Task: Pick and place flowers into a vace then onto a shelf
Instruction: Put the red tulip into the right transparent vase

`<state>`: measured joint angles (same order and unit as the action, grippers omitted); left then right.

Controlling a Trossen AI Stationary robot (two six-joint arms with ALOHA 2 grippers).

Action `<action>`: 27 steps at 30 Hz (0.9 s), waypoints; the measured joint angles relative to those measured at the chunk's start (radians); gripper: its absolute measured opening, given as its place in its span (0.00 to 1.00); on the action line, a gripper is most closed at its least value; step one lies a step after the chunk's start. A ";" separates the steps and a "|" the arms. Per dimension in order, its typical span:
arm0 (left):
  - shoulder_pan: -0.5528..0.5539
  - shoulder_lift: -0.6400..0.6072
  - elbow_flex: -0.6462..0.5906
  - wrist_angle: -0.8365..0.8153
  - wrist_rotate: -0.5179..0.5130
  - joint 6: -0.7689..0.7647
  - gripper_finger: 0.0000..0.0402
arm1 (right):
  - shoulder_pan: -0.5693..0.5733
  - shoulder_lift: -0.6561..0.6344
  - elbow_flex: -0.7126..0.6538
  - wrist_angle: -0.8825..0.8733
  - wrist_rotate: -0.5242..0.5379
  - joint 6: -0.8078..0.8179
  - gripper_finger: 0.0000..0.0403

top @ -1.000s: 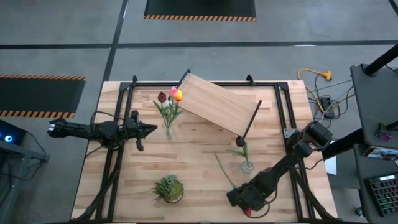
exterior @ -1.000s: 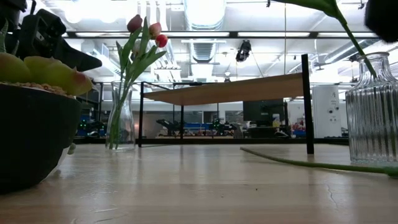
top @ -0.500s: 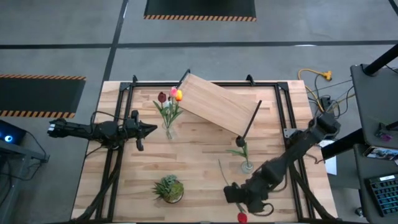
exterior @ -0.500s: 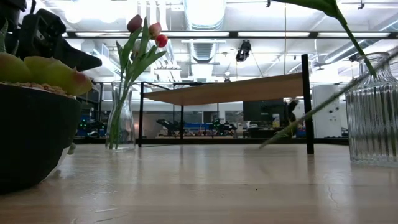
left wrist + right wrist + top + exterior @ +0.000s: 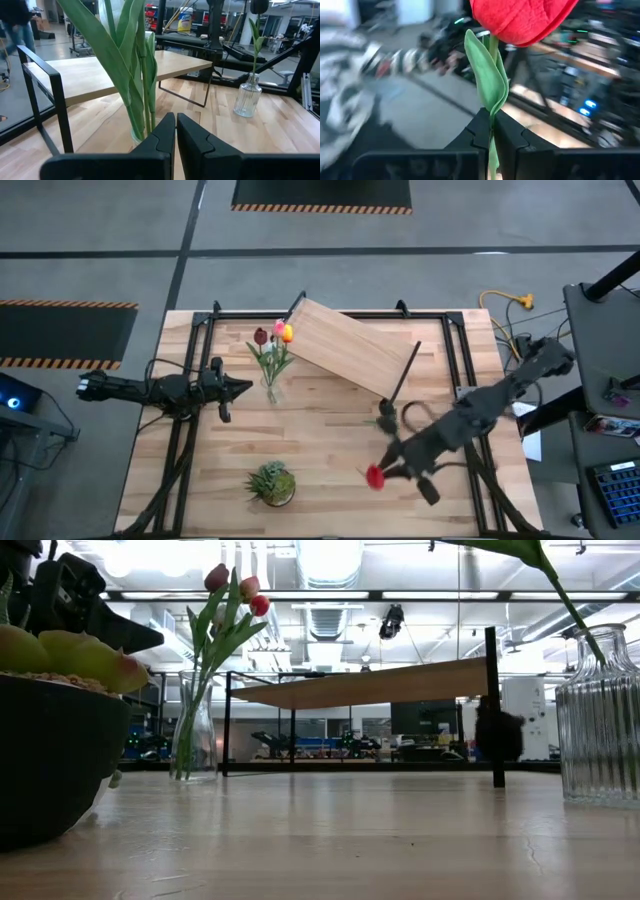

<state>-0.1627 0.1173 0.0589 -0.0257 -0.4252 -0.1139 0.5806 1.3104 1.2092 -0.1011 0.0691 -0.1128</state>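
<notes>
- Your worktop (image 5: 320,430) is slatted light wood inside a black frame, and it carries everything else here.
- The shelf (image 5: 352,346), a light plank on thin black legs, sits at an angle on the far part of the worktop; it lies beyond both sets of jaws, between them across the width.
- You will see the left gripper (image 5: 243,388) hanging over the worktop's left side, its jaws closed on nothing.
- Directly ahead of those jaws, just beyond their tips, stands a clear vase (image 5: 137,134) with flowers (image 5: 272,345) in it: maroon, pink and yellow heads over green leaves.
- Those leaves block much of the left wrist view.
- The right gripper (image 5: 385,470) is over the worktop's near right part, jaws clamped on the green stem of a red tulip (image 5: 520,17).
- The red head stands just past the fingertips and fills the top of the right wrist view.
- A ribbed glass bottle vase (image 5: 598,720) holding a single green stem stands just beside the right jaws, toward the shelf; from above the arm largely covers it.
- A small potted succulent (image 5: 272,483) sits near the front edge, to the left of the right jaws and well apart from them.
- A yellow cable (image 5: 510,302) lies on the floor past the worktop's far right corner.
- No writing can be read anywhere.
</notes>
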 joint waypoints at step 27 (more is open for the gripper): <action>0.000 0.000 0.035 -0.003 0.000 0.011 0.00 | 0.360 -0.439 -0.277 -0.046 0.668 0.251 0.02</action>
<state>-0.1627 0.1177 0.0940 -0.0284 -0.4255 -0.1025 0.9409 0.8715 0.9327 -0.1466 0.7375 0.1383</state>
